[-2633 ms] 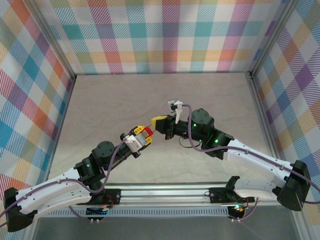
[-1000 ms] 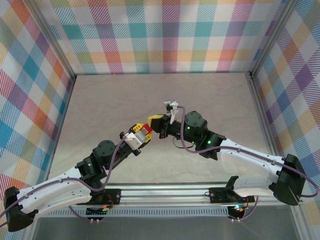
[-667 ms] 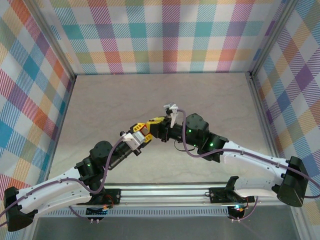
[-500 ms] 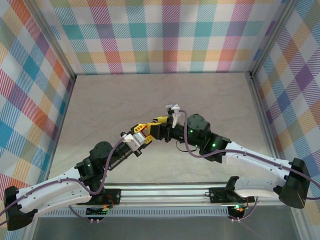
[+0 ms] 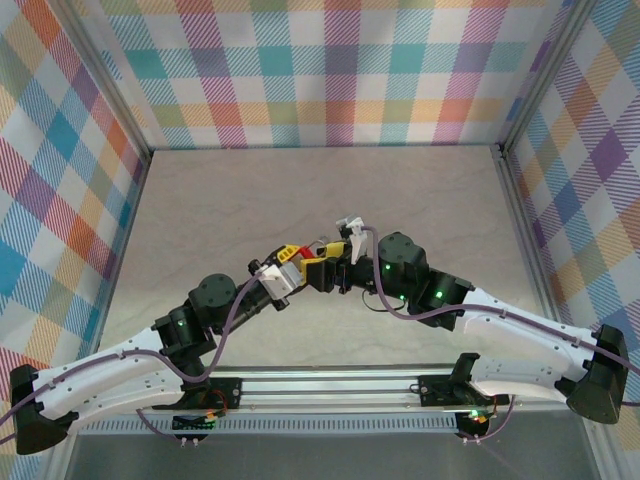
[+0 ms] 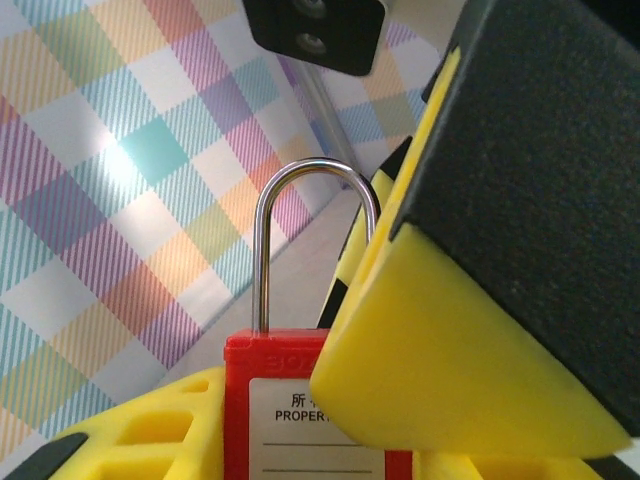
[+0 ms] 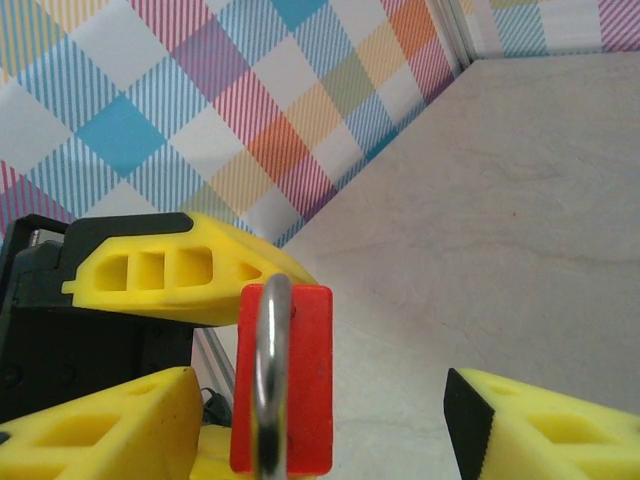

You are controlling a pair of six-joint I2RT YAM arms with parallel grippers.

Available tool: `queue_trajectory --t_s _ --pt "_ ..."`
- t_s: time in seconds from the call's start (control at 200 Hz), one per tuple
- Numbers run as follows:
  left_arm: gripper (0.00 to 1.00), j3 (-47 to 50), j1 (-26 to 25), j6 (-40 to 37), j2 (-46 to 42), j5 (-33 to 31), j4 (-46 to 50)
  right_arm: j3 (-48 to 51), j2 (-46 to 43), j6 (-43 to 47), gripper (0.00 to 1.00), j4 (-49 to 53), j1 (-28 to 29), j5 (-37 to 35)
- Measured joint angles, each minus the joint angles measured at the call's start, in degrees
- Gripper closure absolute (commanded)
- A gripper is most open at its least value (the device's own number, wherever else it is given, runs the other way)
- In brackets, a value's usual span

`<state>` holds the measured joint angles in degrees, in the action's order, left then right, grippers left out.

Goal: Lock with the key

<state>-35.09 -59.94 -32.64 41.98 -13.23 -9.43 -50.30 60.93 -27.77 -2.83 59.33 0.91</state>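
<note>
Now | left tool (image 5: 296, 262) clamps red padlock (image 5: 304, 254) | long axis, shackle (image 6: 263, 260) toward right tool (image 5: 326, 262) | right tool gaping

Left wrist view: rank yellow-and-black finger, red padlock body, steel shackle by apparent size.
1. yellow-and-black finger, inflated by nearness to the lens
2. red padlock body, partly cut off
3. steel shackle

- Left gripper (image 5: 289, 265): yellow fingers, clasping a red padlock (image 5: 305, 253), held over the middle of the table (image 5: 220, 200).
- Right gripper (image 5: 323, 262): yellow fingers, just beside the padlock, on its right side.
- Walls (image 5: 320, 70): coloured plaid, on three sides.
- Rail (image 5: 330, 385): metal, along the near edge.
</note>
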Motion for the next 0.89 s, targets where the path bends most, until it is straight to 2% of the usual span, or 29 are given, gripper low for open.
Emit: queue_trajectory --t_s 0.41,0.545,0.68,0.895 --pt "1.0 -0.74 0.07 -2.49 0.15 4.9 9.14 -0.52 2.23 0.22 0.49 4.59 0.13 4.72" --pt "1.0 -0.74 0.11 -3.04 -0.9 6.43 10.95 -0.81 2.8 0.22 0.58 4.61 0.48 6.73" --pt "1.0 -0.74 0.11 -3.61 -1.68 6.8 11.5 -0.81 3.08 0.02 0.62 4.31 0.48 7.41" --pt "1.0 -0.74 0.13 -4.85 -1.97 6.73 11.39 -0.81 3.37 -0.59 0.8 4.13 0.09 7.56"
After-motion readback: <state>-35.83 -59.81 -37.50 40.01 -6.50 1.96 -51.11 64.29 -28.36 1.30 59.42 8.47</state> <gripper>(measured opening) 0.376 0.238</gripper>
